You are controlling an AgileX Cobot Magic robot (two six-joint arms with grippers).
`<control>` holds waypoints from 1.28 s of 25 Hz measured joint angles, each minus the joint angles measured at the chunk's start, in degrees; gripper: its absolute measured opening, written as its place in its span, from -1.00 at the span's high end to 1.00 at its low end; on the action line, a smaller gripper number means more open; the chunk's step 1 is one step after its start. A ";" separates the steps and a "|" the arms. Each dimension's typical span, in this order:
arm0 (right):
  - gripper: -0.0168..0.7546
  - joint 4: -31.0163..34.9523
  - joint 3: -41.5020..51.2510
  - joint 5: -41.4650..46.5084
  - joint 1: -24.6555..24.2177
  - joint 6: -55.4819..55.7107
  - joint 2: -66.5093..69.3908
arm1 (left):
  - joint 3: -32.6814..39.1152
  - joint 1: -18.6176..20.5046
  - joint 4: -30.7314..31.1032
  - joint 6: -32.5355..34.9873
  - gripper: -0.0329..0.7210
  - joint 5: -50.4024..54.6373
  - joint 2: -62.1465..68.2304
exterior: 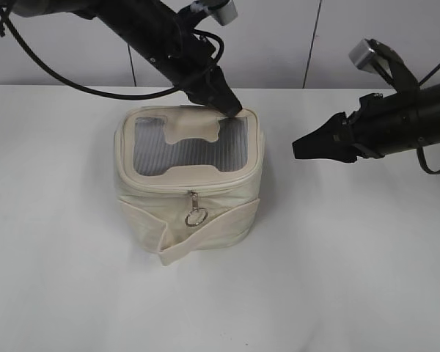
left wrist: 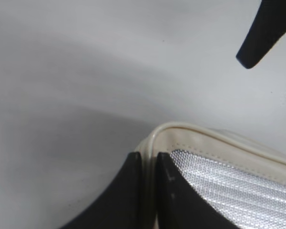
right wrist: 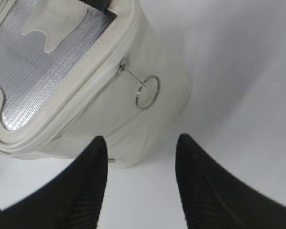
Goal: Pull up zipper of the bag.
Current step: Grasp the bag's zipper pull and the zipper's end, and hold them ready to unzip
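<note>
The cream-white bag (exterior: 205,235) stands upright mid-table, its lid's grey mesh window (exterior: 183,154) facing up. The zipper track runs round the lid's edge. One silver slider (exterior: 193,198) sits at the front middle, and its ring pull (exterior: 196,217) hangs down. The ring also shows in the right wrist view (right wrist: 148,92). A second slider is not visible. My left gripper (exterior: 231,110) is shut on the lid's back right rim (left wrist: 190,136), fingertips (left wrist: 148,160) pinching it. My right gripper (exterior: 297,147) is open and empty, hovering right of the bag (right wrist: 109,124), fingertips (right wrist: 140,143) apart from it.
The white table (exterior: 352,279) spreads around the bag. A cream strap band end (exterior: 172,253) sticks out at the bag's front lower left. A grey wall stands behind the table. Both right finger tips show in the left wrist view.
</note>
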 joint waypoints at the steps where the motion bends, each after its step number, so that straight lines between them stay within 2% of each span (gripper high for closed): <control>1: -0.03 0.06 0.00 0.00 0.00 0.00 0.35 | 0.00 0.00 0.00 -0.05 0.78 0.00 0.00; 6: -0.03 0.99 0.00 0.06 0.00 -1.21 1.58 | 0.00 0.00 0.00 -0.13 0.78 0.00 0.00; 9: -0.03 3.69 0.00 -0.01 0.37 -4.52 2.55 | 0.00 0.00 0.00 -0.13 0.78 0.00 0.00; 12: -0.03 6.11 0.00 -1.89 2.88 -8.70 3.04 | 0.00 0.00 0.00 -0.13 0.78 -0.02 0.00; 18: -0.03 7.31 -0.12 -11.26 9.45 -10.92 4.49 | 0.00 0.00 0.00 -0.15 0.78 -0.14 0.00; 26: -0.02 8.59 -3.71 -12.88 10.36 -11.12 8.39 | -0.06 0.06 0.06 -0.29 0.78 -0.20 0.00; 29: 0.09 8.97 -4.66 -13.00 10.36 -11.12 8.39 | -0.06 0.06 0.17 -0.29 0.78 -0.27 0.00; 32: 0.37 9.07 -5.66 -13.00 10.36 -11.19 8.39 | -0.06 0.06 0.17 -0.29 0.78 -0.34 0.00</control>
